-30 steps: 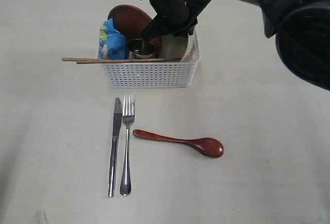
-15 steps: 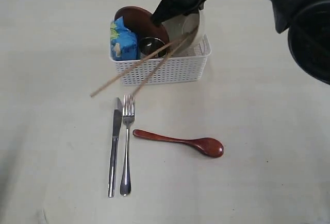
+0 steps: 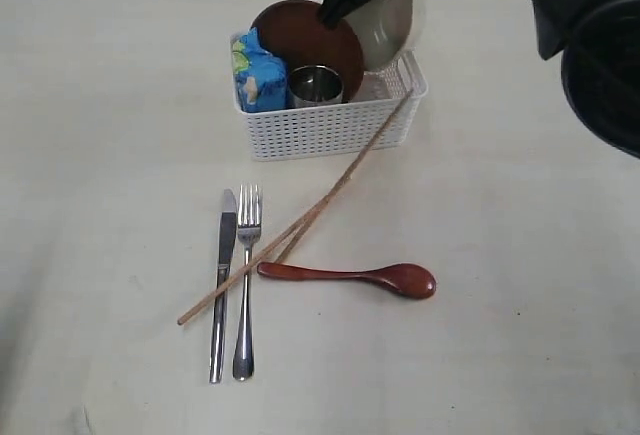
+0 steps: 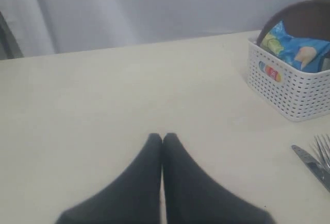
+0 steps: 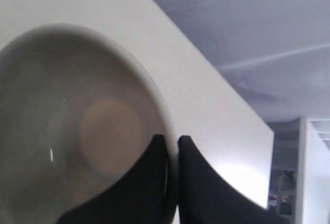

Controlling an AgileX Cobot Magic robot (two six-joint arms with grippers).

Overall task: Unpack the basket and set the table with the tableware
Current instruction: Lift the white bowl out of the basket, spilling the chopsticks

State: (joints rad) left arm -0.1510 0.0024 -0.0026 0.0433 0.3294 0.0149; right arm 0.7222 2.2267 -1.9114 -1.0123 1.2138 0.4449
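Plain pale grey wall (image 4: 154,7), soft even light

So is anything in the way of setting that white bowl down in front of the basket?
Yes: the chopsticks slant from the basket across the fork and knife, with the dark red spoon beside them.

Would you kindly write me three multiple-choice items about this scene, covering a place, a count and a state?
1. Where does the spoon lie? A in the basket; B in the bowl; C on the table.
2. How many steel utensils lie on the table? A two; B one; C four.
3. The right pincer is: A open; B shut on the bowl; C shut on the basket.
Answers: C, it lies on the table, apart from the basket; A, knife and fork; B, it clamps the bowl's rim.
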